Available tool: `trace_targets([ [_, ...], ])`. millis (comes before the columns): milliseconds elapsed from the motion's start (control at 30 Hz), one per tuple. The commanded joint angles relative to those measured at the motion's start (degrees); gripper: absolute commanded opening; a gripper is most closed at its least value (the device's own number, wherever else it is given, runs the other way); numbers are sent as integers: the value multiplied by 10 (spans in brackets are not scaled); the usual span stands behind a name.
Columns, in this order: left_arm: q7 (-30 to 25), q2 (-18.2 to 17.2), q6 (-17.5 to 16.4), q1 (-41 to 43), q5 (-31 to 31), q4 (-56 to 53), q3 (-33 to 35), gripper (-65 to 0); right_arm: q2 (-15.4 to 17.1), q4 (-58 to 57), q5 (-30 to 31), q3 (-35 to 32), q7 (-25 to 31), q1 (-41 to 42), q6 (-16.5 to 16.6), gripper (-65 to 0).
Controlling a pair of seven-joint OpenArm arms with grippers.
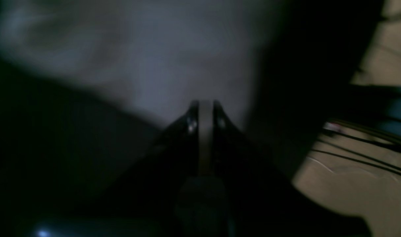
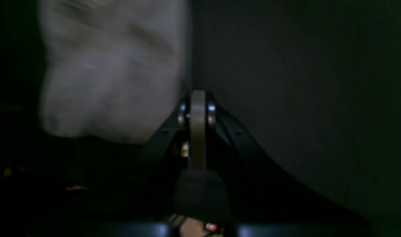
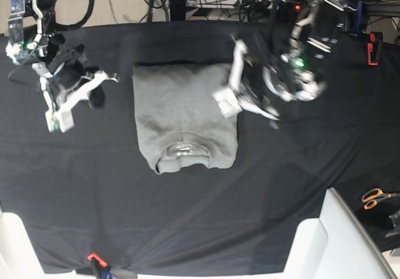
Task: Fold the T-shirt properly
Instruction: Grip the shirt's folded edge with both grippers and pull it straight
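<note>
I see the plain light-grey cotton T-shirt [image 3: 185, 115] folded into a compact rectangle, collar toward me, mid-table on the black cloth [image 3: 200, 216]. Left gripper [image 3: 226, 102] touches its edge, jaws clenched empty; right gripper [image 3: 57, 121] well apart, jaws clenched empty.

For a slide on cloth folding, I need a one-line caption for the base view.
Folded grey T-shirt lying collar-forward on the black table cloth, with the left hand at its edge and the right hand apart from it.

you're looking at the light-grey t-shirt [image 3: 185, 116] lying folded flat mid-table, its ribbed collar facing six o'clock.
</note>
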Motion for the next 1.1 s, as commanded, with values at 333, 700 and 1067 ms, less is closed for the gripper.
trace_targets([
  [333, -37, 80, -1, 2, 2, -57, -26, -650, -14, -69, 8, -108, 6, 64, 81, -650],
  [700, -70, 73, 32, -10, 2, -195, -22, -650, -14, -220, 9, -107, 83, 78, 85, -650],
  [1067, -107, 53, 33, -10, 2, -235, -23, -650, -14, -290, 9, -105, 118, 75, 117, -650],
])
